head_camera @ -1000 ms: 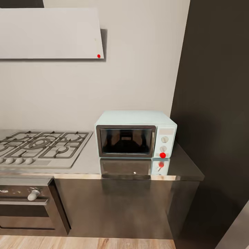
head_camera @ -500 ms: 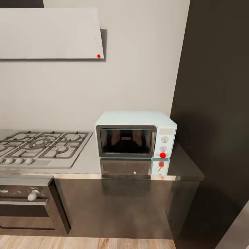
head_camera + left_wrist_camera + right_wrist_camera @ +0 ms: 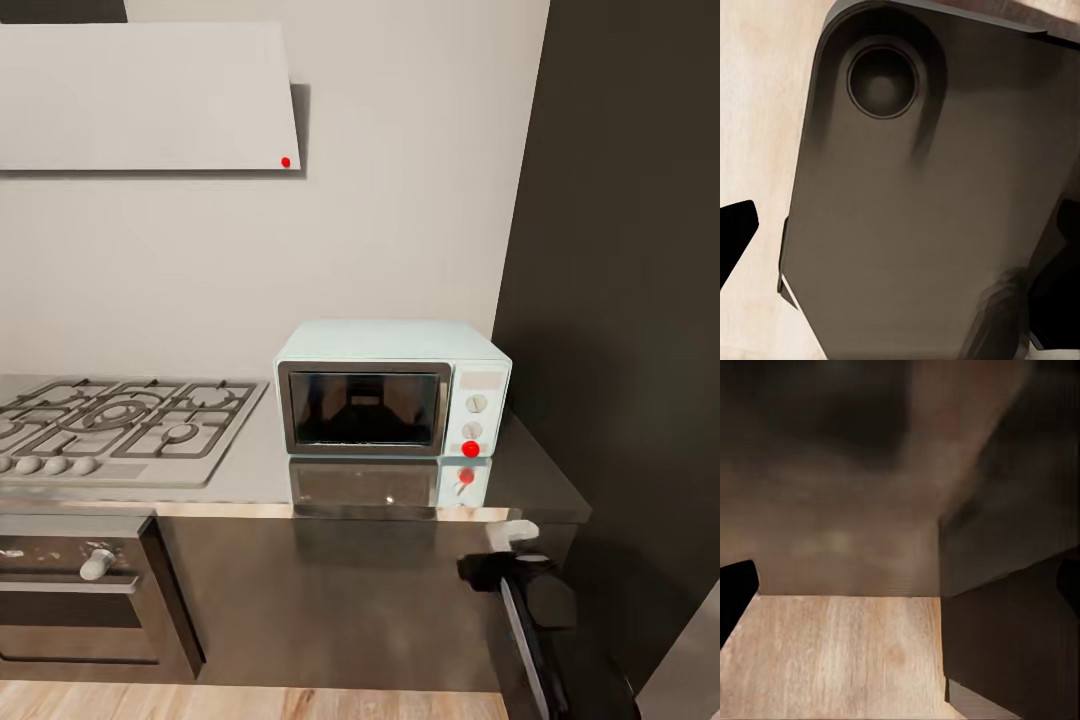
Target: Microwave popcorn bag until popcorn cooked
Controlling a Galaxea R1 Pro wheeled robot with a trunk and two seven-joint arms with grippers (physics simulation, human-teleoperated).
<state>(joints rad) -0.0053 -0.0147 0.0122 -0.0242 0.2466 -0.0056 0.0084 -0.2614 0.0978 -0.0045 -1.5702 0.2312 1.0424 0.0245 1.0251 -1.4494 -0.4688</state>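
One microwave (image 3: 392,389), door closed, sits on the countertop (image 3: 240,480) right of the hob (image 3: 120,425). The right arm (image 3: 540,610) is below the counter's front edge, apart from it; its gripper's spread I cannot tell.

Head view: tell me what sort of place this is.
A home kitchen, most likely: a steel gas hob set into a grey countertop, a mint-blue microwave beside it, and a white hood above.

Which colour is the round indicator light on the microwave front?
Red, on the pale mint-blue microwave; its light shows best in the head view.
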